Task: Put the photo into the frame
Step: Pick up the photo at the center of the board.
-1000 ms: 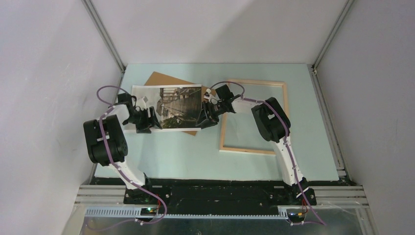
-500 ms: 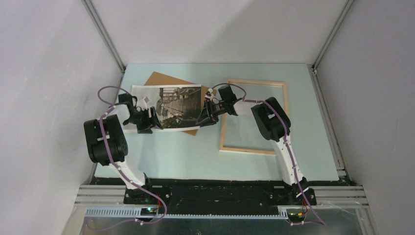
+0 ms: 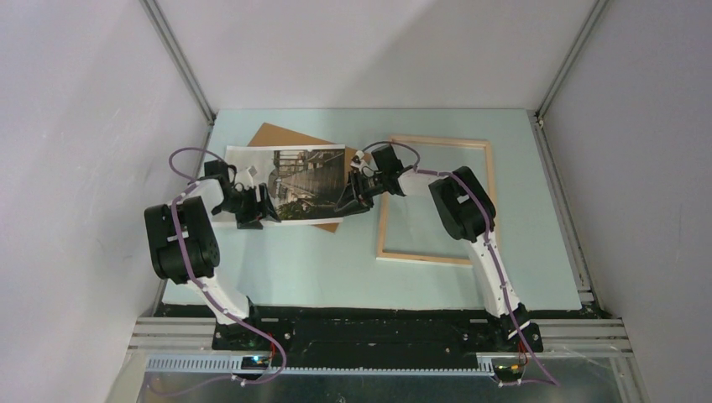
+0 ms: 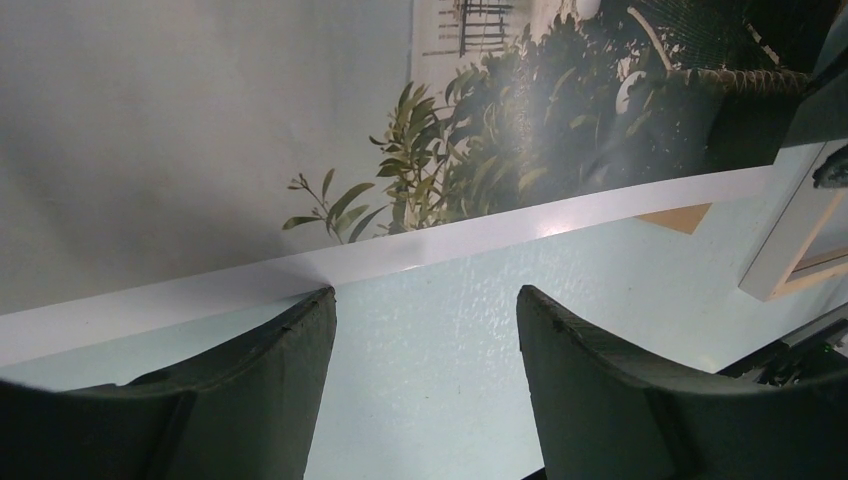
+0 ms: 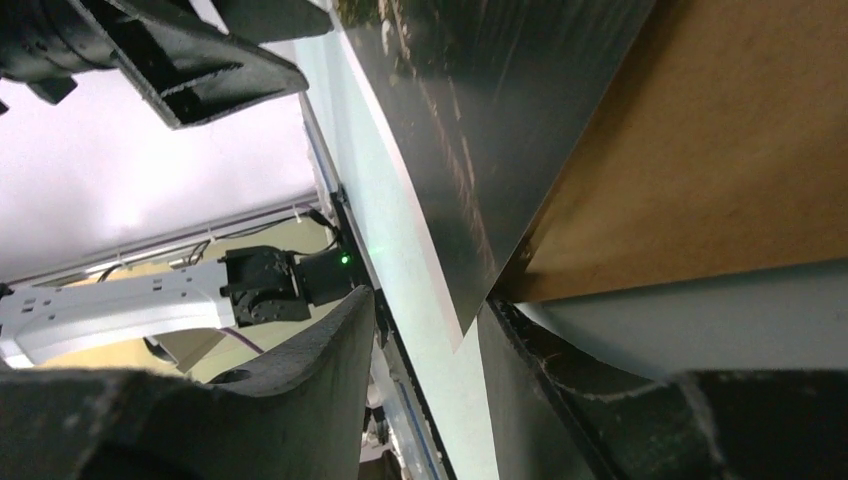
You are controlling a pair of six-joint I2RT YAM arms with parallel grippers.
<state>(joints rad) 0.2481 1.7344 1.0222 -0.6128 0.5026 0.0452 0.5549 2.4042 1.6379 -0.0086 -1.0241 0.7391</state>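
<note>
The photo point(image 3: 290, 183) lies on a brown backing board point(image 3: 273, 137) at the table's left. The frame point(image 3: 382, 227) lies flat to its right, pale wood up. My left gripper point(image 3: 259, 213) is open at the photo's near left edge. In the left wrist view point(image 4: 425, 296) one fingertip point(image 4: 318, 305) touches the photo's white border point(image 4: 500, 232). My right gripper point(image 3: 348, 202) is open at the photo's near right corner. In the right wrist view point(image 5: 427, 305) that corner point(image 5: 470, 300) sits between the fingers, against the right-hand finger point(image 5: 520, 360).
The backing board shows under the photo in the right wrist view point(image 5: 720, 150). A corner of the frame shows at the right of the left wrist view point(image 4: 790, 250). Grey walls and metal rails point(image 3: 180, 63) close in the pale blue table point(image 3: 285, 260).
My right gripper has barely moved, still at the photo's near right corner. My left gripper has barely moved. The photo stays in place.
</note>
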